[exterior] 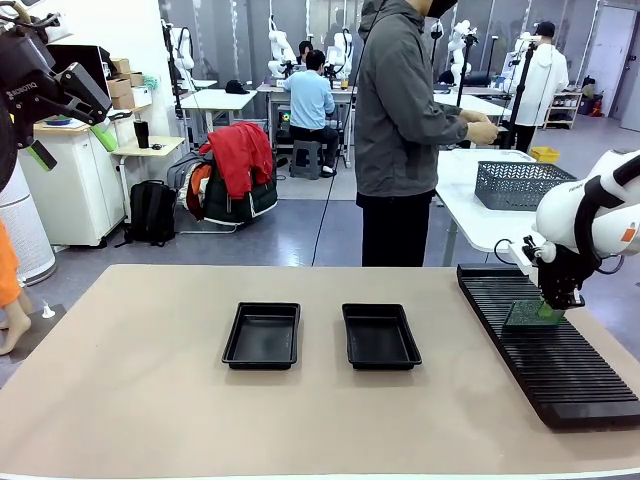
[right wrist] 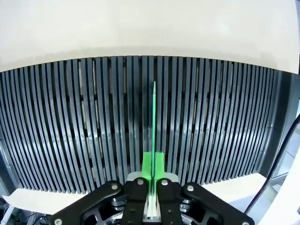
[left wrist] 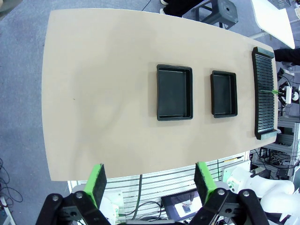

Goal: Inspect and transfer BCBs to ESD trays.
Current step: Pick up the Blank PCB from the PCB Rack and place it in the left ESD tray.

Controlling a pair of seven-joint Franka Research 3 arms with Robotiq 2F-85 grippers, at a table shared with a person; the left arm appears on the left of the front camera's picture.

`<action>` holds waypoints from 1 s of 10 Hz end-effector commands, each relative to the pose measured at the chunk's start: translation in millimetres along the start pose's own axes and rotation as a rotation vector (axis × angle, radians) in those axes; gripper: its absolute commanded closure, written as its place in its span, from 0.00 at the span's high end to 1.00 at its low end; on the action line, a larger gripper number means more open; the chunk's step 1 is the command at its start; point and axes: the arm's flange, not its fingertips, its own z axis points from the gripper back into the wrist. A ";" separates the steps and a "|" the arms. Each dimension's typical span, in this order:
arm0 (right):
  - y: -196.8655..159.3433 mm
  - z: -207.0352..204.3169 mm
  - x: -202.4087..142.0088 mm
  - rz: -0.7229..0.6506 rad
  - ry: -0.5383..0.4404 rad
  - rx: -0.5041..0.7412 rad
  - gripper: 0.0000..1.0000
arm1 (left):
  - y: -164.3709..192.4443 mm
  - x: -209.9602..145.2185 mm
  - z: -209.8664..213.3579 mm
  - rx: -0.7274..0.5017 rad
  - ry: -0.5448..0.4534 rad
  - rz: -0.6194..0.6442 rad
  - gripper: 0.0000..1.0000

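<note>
Hanging high over the left end of the table [exterior: 150, 400], the left gripper [exterior: 72, 145] has its jaws spread wide and holds nothing. In its own wrist view the two green-padded fingers [left wrist: 98, 183] stand far apart, with the whole tan tabletop seen from above between them.

Near the middle of the table sit the two ESD trays, side by side and a little apart, with their long sides running away from the robot. The left tray [exterior: 262, 335] and the right tray [exterior: 380, 335] are both bare inside. The left wrist view shows the same pair from overhead [left wrist: 174, 92] [left wrist: 224, 93].

Beyond the trays, at the far side, a person [exterior: 400, 130] in a grey jacket stands turned toward the right, hands held together at chest height.

Along the table's right edge lies the long black slotted rack [exterior: 560, 350]. The right gripper [exterior: 552, 306] reaches down over its far half with its jaws pressed together on a BCB [exterior: 525, 315], pinching the thin green board at its upper edge. The board stands upright, in line with the slots. The right wrist view shows it edge-on as a narrow green line [right wrist: 154, 117] rising from between the pads [right wrist: 146, 164] across the rack's ribs [right wrist: 93, 117]. Whether its lower edge sits in a slot or just above one cannot be told.
</note>
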 end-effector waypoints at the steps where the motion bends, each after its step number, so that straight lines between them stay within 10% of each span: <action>1: -4.3 5.2 -0.9 -0.010 -0.010 0.011 0.00 | 1.1 0.7 0.3 -0.003 -0.003 0.002 1.00; 10: 8.7 228.7 18.1 -0.047 0.001 -0.025 0.00 | 1.1 0.7 0.3 -0.003 -0.003 0.002 1.00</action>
